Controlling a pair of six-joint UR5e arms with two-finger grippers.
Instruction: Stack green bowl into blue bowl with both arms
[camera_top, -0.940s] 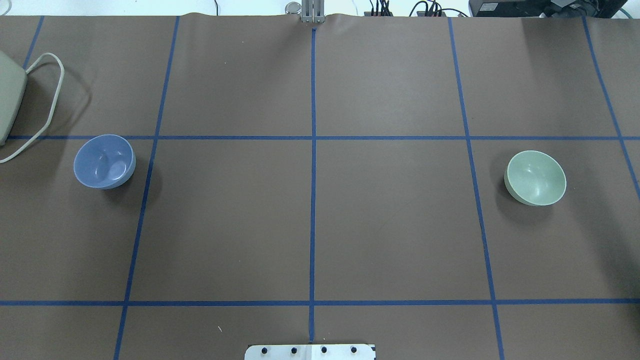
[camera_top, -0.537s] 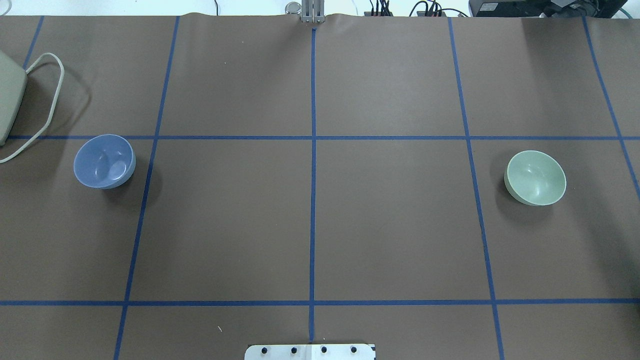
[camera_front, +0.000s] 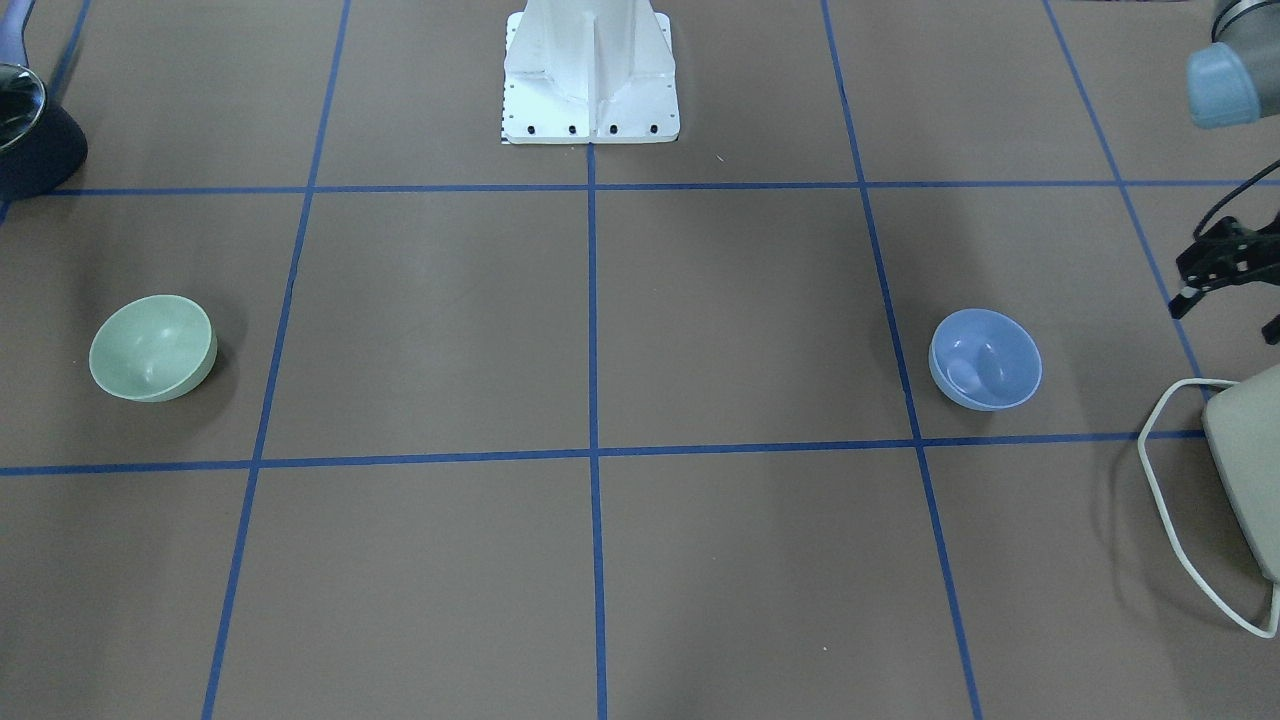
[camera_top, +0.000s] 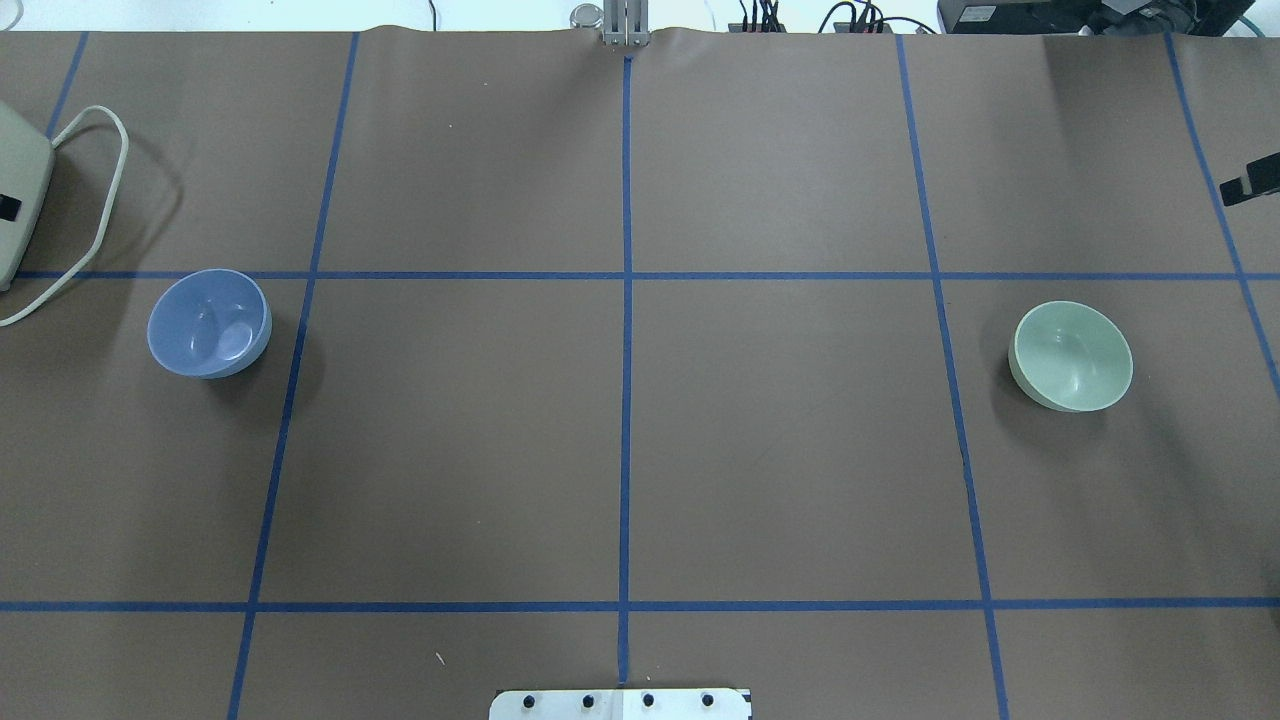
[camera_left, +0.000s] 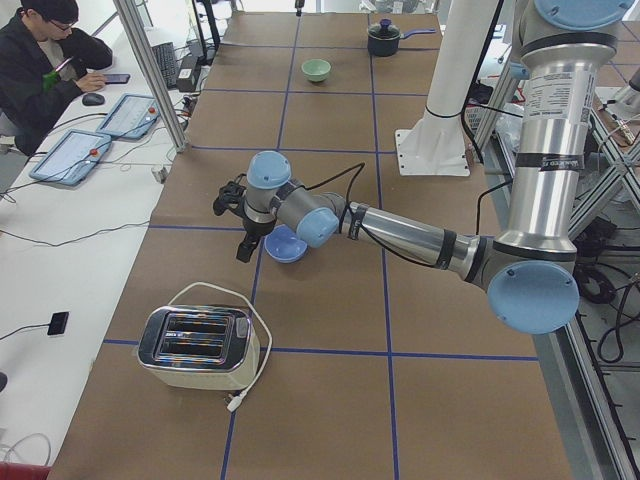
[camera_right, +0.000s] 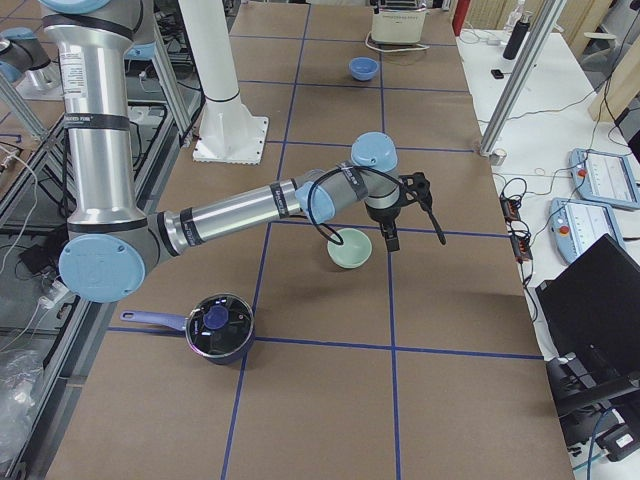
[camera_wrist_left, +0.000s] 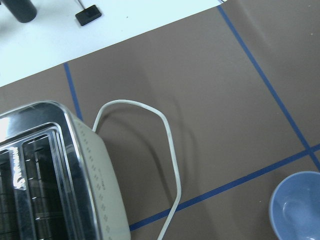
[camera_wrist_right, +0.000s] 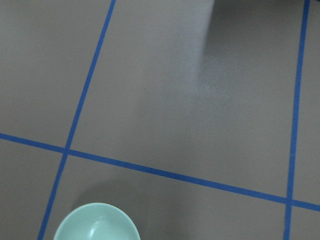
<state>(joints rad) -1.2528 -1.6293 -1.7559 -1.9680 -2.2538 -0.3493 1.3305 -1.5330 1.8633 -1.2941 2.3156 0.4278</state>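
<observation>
The blue bowl (camera_top: 209, 322) stands upright on the table's left side; it also shows in the left wrist view (camera_wrist_left: 297, 205). The green bowl (camera_top: 1072, 356) stands upright on the right side; it also shows in the right wrist view (camera_wrist_right: 95, 222). My left gripper (camera_front: 1225, 315) hovers open and empty above the table beside the blue bowl (camera_front: 986, 358), toward the toaster. My right gripper (camera_right: 415, 240) hovers open and empty just beyond the green bowl (camera_right: 350, 247); only one fingertip (camera_top: 1250, 185) shows in the overhead view.
A chrome and cream toaster (camera_top: 15, 200) with a looped white cord (camera_wrist_left: 170, 150) sits at the far left end. A dark lidded pot (camera_right: 215, 325) sits near the robot's side on the right. The white pedestal (camera_front: 590, 70) stands at the table's near middle.
A right gripper fingertip has come into the overhead view at the right edge, and a dark left gripper tip at the left edge over the toaster. The bowls have not moved.
</observation>
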